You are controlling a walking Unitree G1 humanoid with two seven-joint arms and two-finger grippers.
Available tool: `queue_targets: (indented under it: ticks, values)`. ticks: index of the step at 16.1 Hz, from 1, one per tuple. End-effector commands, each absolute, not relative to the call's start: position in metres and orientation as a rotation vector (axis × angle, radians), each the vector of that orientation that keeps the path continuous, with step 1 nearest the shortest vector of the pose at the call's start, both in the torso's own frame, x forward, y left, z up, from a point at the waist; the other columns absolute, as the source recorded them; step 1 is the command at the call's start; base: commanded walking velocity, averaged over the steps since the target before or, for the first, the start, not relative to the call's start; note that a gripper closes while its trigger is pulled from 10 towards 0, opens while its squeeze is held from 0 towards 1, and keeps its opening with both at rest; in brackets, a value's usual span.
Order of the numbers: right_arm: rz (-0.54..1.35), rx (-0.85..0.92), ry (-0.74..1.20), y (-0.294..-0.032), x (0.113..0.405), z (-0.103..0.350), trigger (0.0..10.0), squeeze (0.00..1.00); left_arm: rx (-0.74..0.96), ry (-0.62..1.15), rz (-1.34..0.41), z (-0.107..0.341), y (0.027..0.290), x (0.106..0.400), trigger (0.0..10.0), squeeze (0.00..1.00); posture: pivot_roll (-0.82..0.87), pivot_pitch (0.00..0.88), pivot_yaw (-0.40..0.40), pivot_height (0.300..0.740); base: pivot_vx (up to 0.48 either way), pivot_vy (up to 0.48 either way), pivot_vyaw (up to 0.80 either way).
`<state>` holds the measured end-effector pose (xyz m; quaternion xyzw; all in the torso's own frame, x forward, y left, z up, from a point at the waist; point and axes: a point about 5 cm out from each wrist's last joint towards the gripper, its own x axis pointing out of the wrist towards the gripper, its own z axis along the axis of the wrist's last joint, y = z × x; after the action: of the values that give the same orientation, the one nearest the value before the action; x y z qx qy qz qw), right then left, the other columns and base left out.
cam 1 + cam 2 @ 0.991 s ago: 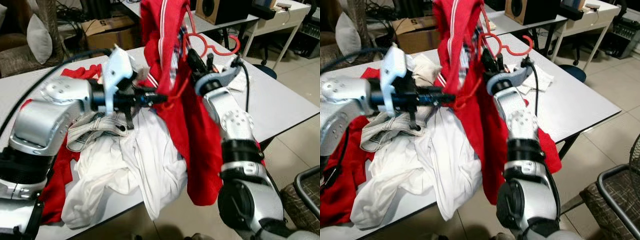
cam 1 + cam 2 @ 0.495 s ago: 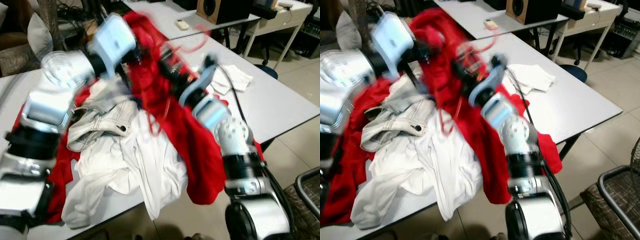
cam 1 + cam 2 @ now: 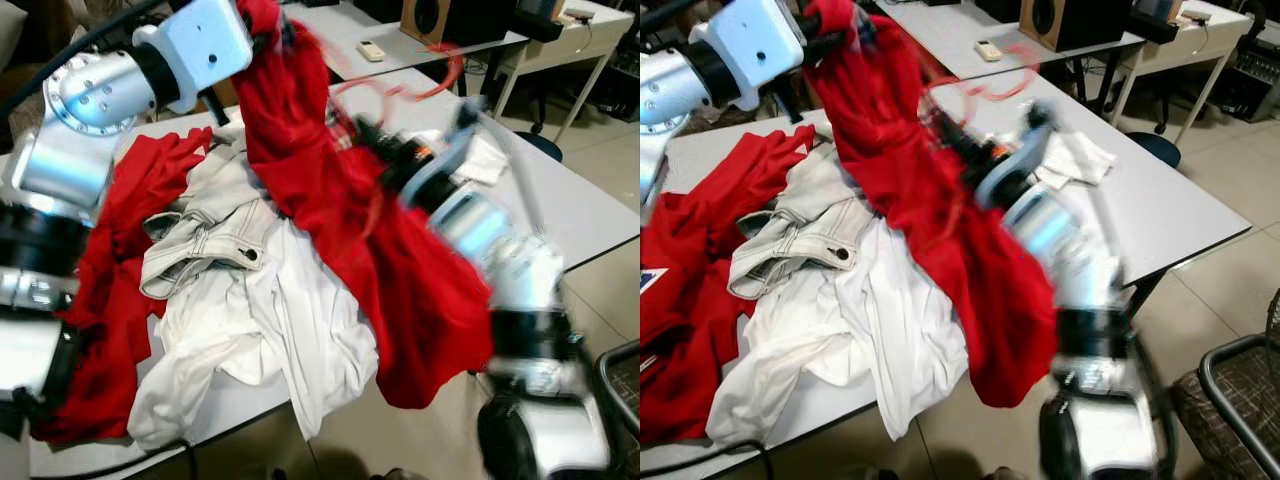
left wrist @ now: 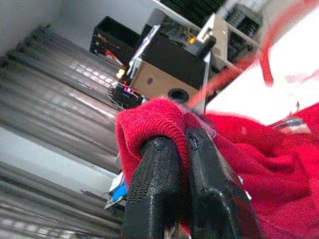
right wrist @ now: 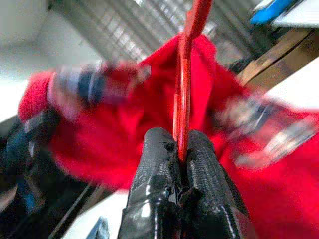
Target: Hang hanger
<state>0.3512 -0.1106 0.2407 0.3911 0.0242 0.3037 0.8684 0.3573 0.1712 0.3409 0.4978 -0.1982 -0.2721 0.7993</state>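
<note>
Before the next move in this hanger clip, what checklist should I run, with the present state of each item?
1. Left hand shut on the red garment: ok; a fold is pinched between its fingers.
2. Right hand shut on the red hanger: ok; the bar sits between its fingers.
3. Hanger seated inside the garment's shoulders: cannot tell; cloth hides it and the right arm is blurred.
4. Garment lifted off the table: ok; its lower part hangs in the air in front of the table edge.
5. Hanger hook free of cloth: ok; it shows above the garment.
</note>
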Motion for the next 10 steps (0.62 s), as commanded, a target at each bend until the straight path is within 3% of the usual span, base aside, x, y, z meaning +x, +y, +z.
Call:
queue_targets:
  ticks: [1,2,5,8,10]
  values:
    - [0.626,0.850,-0.023,-0.120,0.357,0.259,10.0,0.00,1.134,-0.482,-0.551,0.356,0.174,0.357,0.0,0.00,-0.11,0.000,0.053,0.740,0.000,0.000,0.00]
    - [0.630,0.869,-0.171,-0.135,0.357,0.284,10.0,0.00,1.163,-0.608,-0.435,0.381,0.178,0.355,0.0,0.00,-0.11,0.000,0.049,0.740,0.000,0.000,0.00]
    - [0.661,0.933,-0.272,-0.151,0.348,0.301,10.0,0.00,1.110,-0.715,-0.350,0.405,0.182,0.352,0.0,0.00,-0.11,0.000,0.045,0.740,0.000,0.000,0.00]
    - [0.677,0.865,-0.052,-0.134,0.327,0.251,10.0,0.00,1.047,-0.574,-0.480,0.356,0.173,0.363,0.0,0.00,-0.12,0.000,0.045,0.740,0.000,0.000,0.00]
    - [0.655,0.895,0.016,-0.128,0.318,0.232,10.0,0.00,1.015,-0.581,-0.492,0.347,0.169,0.362,0.0,0.00,-0.12,0.000,0.042,0.740,0.000,0.000,0.00]
